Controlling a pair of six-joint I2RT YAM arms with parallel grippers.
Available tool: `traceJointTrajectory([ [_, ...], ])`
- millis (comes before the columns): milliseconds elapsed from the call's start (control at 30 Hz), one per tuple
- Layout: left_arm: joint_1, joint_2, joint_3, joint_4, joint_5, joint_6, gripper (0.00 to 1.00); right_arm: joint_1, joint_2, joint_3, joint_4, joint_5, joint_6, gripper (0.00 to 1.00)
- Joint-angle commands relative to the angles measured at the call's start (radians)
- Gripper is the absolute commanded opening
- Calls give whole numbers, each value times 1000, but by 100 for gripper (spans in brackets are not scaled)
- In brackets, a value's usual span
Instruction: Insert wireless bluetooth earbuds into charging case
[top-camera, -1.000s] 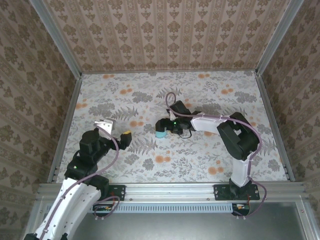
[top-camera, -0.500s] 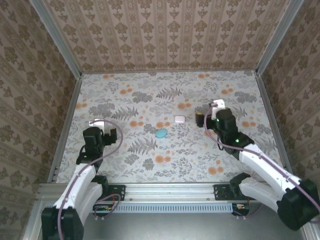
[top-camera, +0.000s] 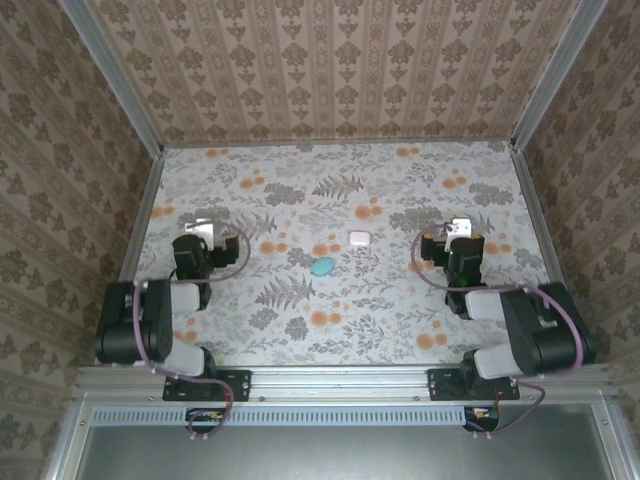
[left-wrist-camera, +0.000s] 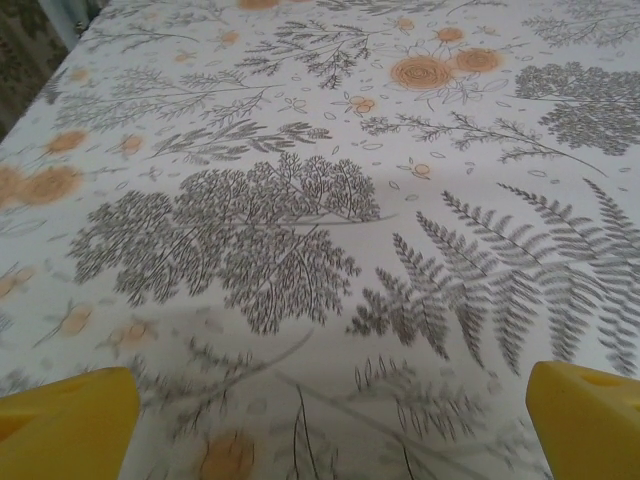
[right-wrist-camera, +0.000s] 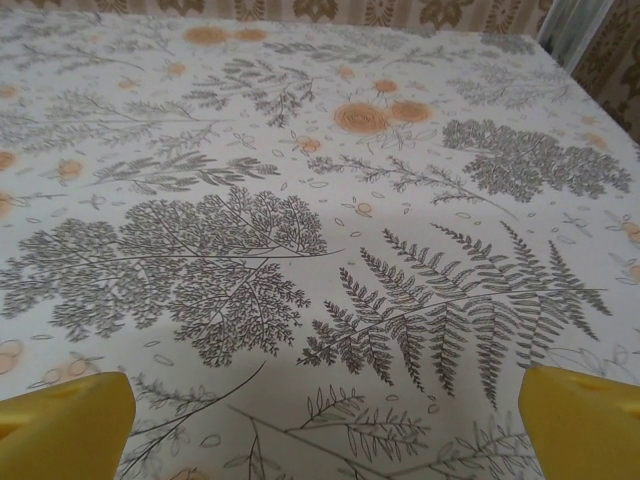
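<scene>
1. The white charging case (top-camera: 359, 237) and the teal charging case (top-camera: 322, 266) lie near the middle of the floral table (top-camera: 300, 180), close together but not touching; both look closed, so whether the earbuds sit inside cannot be told
2. The top view places both cases between the folded arms, well apart from the left gripper (top-camera: 203, 232) and the right gripper (top-camera: 455, 235)
3. The wrist views add the jaws: on each gripper the yellow fingertips (left-wrist-camera: 65, 425) stand wide apart, with bare patterned tabletop between them and nothing held
</scene>
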Motion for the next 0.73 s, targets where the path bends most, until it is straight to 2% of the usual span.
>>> traceJointTrajectory([
  [0,9,20,59,39,56,23,100,-26,101,59,190,-18,30,100],
  [67,9,24,66,41,50,19,100,-43,71,125,9,-50,50,100],
  [133,4,29,67,42,38,23,100,-62,79,109,50,-98,51,100],
  [200,1,28,67,39,32,23,100,-62,78,127,14,-111,46,100],
  [700,-5,27,69,34,17,24,100,-62,77,129,8,-139,38,100],
])
